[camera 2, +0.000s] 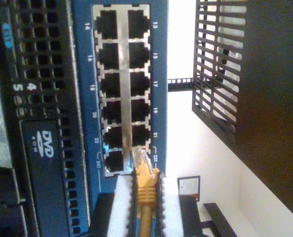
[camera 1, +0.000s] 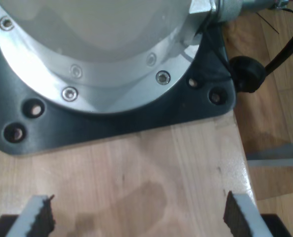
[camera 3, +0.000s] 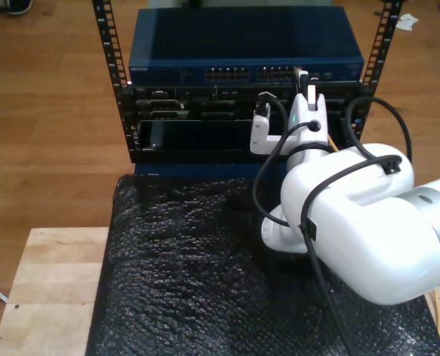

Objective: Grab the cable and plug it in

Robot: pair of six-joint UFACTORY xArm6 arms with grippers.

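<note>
- Cable sits pinched by its yellow boot in my second gripper, clear plug tip just touching the switch near port 23.
- Light, floppy cord with a brittle clip; gripping the stiff boot seems wisest.
- My first gripper hangs spread over the wooden table, holding nothing.

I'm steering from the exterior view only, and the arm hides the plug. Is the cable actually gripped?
Observer: Yes, my second gripper is shut on the yellow cable, just behind its clear plug.
Operator: Which port is it at?
Observer: The plug tip sits beside the label 23 on the blue switch. I cannot tell whether it is seated.
Operator: And the other gripper?
Observer: My first gripper is open and empty above the wooden table, facing an arm's base plate.
</note>
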